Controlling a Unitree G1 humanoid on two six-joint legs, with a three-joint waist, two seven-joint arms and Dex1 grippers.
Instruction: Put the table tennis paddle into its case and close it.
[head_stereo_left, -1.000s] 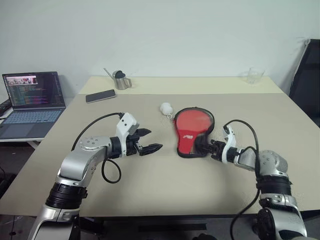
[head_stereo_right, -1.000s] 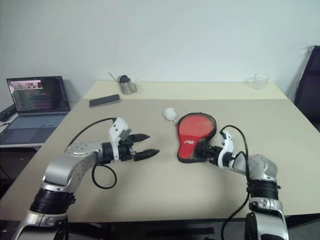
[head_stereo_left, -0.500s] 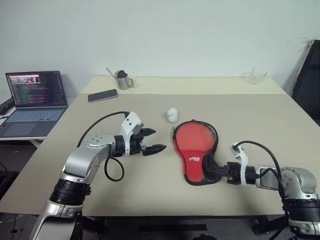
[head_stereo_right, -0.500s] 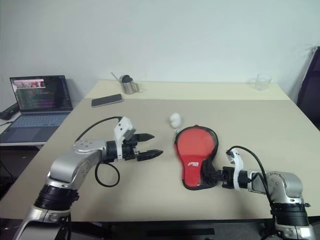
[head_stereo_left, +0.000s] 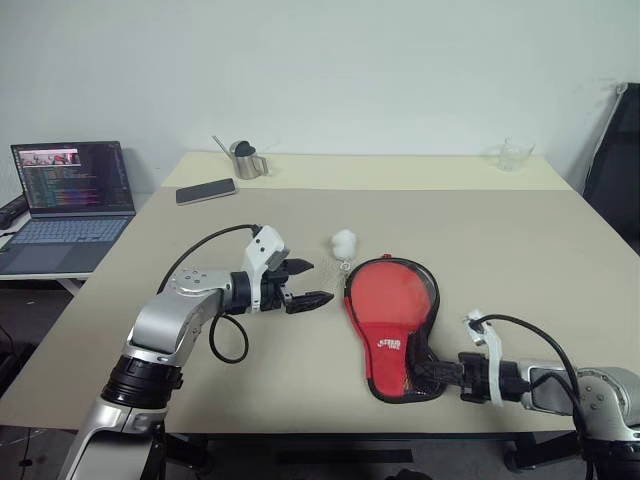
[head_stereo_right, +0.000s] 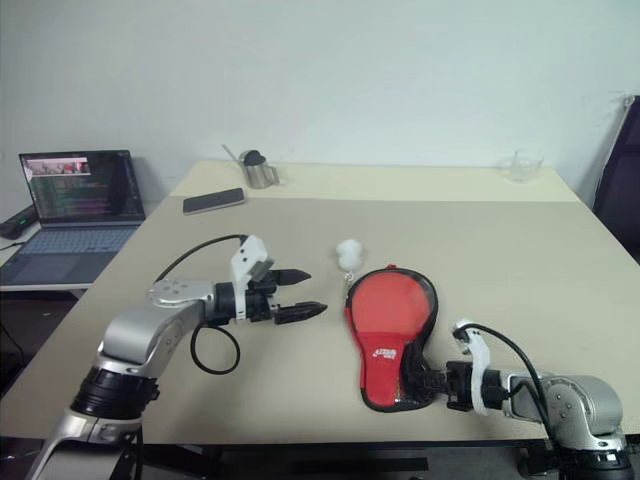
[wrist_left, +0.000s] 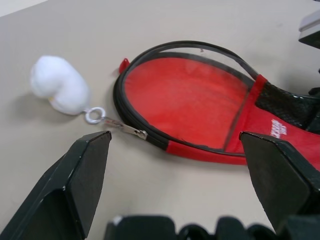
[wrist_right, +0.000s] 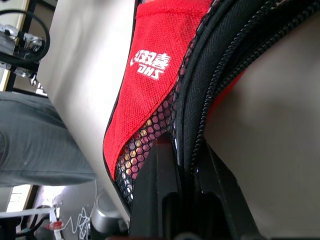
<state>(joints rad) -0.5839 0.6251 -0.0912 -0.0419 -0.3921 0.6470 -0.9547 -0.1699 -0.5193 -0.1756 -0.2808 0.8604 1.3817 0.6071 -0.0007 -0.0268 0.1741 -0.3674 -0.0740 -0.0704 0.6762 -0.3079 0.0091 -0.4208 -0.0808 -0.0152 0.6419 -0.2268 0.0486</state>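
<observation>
On red case (wrist_right: 150, 95) — white "DHS" logo (wrist_right: 149, 66)

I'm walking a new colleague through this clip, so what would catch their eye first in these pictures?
The red paddle-shaped fabric case with black edging lies near the front edge of the beige table, its narrow end pinched by the shut right hand. Just beyond its round end lies a fluffy white pompom on the zip pull. The left hand hovers open, pointing at the case from its left.
</observation>
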